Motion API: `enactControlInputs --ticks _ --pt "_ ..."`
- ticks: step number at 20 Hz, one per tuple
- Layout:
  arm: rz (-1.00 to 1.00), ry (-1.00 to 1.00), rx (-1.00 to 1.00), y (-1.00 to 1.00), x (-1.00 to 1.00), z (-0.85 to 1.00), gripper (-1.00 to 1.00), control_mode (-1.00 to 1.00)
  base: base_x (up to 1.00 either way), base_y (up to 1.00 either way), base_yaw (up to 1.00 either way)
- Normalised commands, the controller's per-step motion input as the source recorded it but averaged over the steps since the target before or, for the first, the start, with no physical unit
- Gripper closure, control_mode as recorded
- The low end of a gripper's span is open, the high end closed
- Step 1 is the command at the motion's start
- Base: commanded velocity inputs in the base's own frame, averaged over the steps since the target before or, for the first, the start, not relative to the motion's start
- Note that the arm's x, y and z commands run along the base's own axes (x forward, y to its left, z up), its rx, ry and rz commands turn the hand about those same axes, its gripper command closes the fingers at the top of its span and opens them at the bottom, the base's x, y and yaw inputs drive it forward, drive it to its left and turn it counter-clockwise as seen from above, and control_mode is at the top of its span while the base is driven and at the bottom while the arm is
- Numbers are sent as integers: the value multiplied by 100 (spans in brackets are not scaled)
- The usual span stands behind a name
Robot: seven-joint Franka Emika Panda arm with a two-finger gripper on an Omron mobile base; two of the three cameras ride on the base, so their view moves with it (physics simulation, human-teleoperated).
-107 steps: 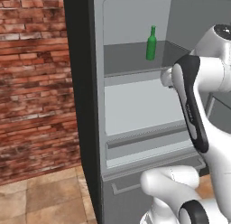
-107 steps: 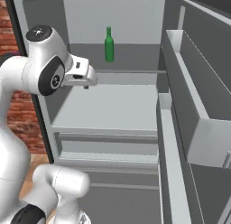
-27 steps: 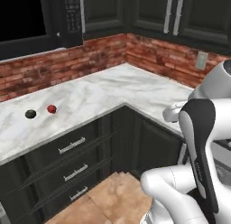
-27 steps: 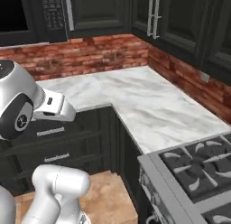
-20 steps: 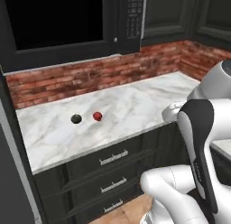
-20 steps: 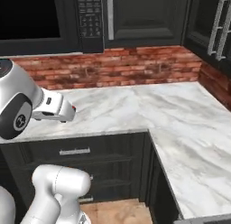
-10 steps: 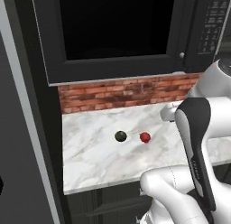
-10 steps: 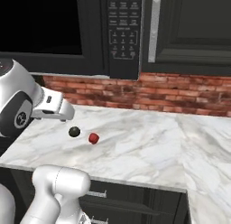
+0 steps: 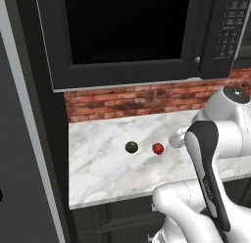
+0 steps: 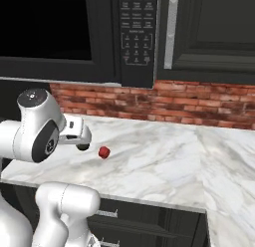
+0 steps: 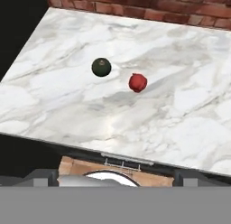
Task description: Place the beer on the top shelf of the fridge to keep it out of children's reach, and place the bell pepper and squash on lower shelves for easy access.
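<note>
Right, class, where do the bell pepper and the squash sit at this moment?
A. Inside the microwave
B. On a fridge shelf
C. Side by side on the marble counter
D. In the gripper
C: the red bell pepper and the dark green squash lie apart on the marble counter below the microwave.

A white marble counter (image 9: 108,171) with grey veins runs along a red brick wall (image 10: 199,107). Above it, at twelve o'clock, hangs a black microwave (image 9: 122,36) with a keypad panel (image 10: 138,27). Dark cabinets (image 10: 214,32) continue at two o'clock, dark drawers (image 10: 144,223) sit below, and a tan tiled floor (image 11: 74,165) shows beneath the counter's edge.
</note>
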Motion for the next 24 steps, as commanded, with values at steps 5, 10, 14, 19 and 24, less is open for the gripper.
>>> enactControlInputs --ticks 5,10,14,19,24 --pt "3 -1 0 0 37 -59 -100 -100 0 0 0" --pt "0 0 0 -1 33 -15 -100 -100 0 0 0" --pt "0 1 0 -11 26 -23 -100 -100 0 0 0" --pt "0 2 0 -13 24 -55 -100 -100 0 0 0" --pt "-2 5 0 -11 32 -57 -100 -100 0 0 0"
